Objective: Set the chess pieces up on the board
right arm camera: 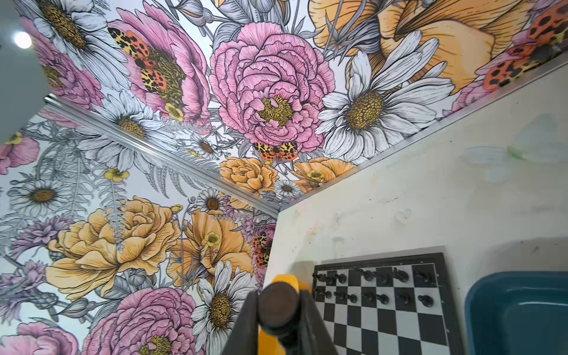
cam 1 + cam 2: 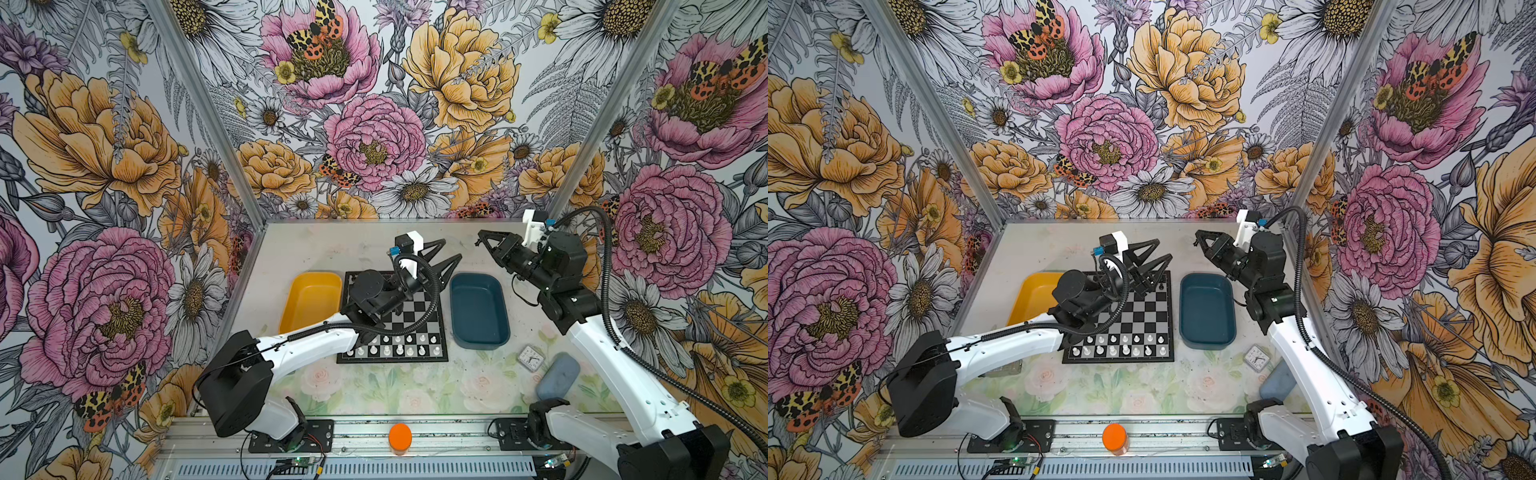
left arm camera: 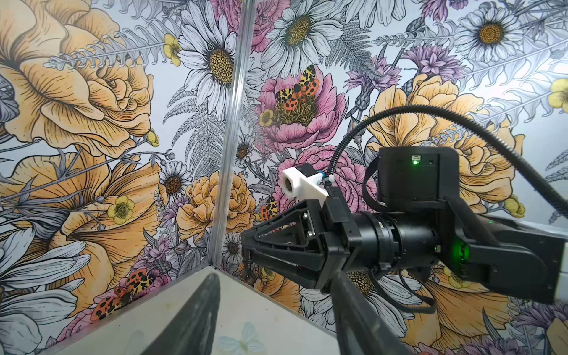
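White pieces (image 2: 395,345) stand ready; black pieces (image 1: 382,298) look mostly set — hard to count. Left pincer (image 2: 452,248) apart; right pincer (image 2: 482,240) — nearly closed.

Both top views look steeply down from high over the near edge of the tabletop (image 2: 316,249) toward the back wall (image 2: 374,145), sharing nearly everything, slightly shifted sideways. The left wrist camera looks low along the left fingers (image 3: 190,316) at the right fingers (image 3: 292,267) and a wall corner (image 3: 227,184). The right wrist camera, rolled, sits close behind a pinched chess piece (image 1: 278,307), facing the far rows of the board (image 1: 378,319)
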### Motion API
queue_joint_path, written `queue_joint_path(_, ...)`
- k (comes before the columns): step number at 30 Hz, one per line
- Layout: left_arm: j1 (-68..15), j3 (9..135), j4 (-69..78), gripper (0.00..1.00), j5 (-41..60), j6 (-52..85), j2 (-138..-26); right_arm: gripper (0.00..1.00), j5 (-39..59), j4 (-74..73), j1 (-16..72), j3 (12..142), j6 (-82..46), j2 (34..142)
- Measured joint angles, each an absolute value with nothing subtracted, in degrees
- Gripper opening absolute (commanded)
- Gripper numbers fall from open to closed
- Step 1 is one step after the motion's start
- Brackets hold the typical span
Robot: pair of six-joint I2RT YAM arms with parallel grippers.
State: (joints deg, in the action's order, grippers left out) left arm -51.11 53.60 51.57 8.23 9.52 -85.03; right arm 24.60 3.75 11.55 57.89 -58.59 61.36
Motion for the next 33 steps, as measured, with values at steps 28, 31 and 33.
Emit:
queue_joint_path(28,-53.93,56.86,70.54,0.50,3.42,-0.86,-99.20,0.00,31.79,-4.34,11.16,54.70,-66.70,57.19)
queue_joint_path(31,-53.93,57.91,70.72,0.49,3.42,-1.13,-100.51,0.00,31.83,-5.06,11.16,53.80,-67.31,56.86)
queue_joint_path(33,-53.95,58.57,70.81,0.49,3.44,-1.50,-101.47,0.00,31.81,-5.08,11.16,53.69,-67.70,56.62)
